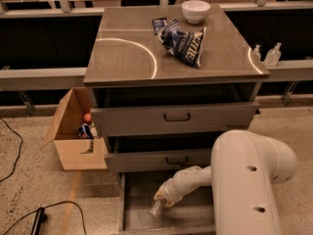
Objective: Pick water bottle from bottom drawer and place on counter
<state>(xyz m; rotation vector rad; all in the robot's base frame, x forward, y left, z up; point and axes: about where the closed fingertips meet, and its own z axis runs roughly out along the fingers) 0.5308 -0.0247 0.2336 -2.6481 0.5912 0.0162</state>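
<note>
The bottom drawer [134, 199] is pulled open under the cabinet and shows its grey floor. My gripper [160, 203] reaches down into it at the end of the white arm [244, 180]. It is shut on the water bottle [155, 210], a small clear crinkled bottle that hangs tilted just above the drawer floor. The counter [127, 48] is the grey metal top with a curved light mark, well above the gripper.
A chip bag [186, 43] and a white bowl [195, 11] are on the counter. Two pump dispensers [273, 55] stand on the ledge at right. Two upper drawers [176, 117] are partly open above the gripper. A cardboard box [73, 136] and cable [38, 219] are at left.
</note>
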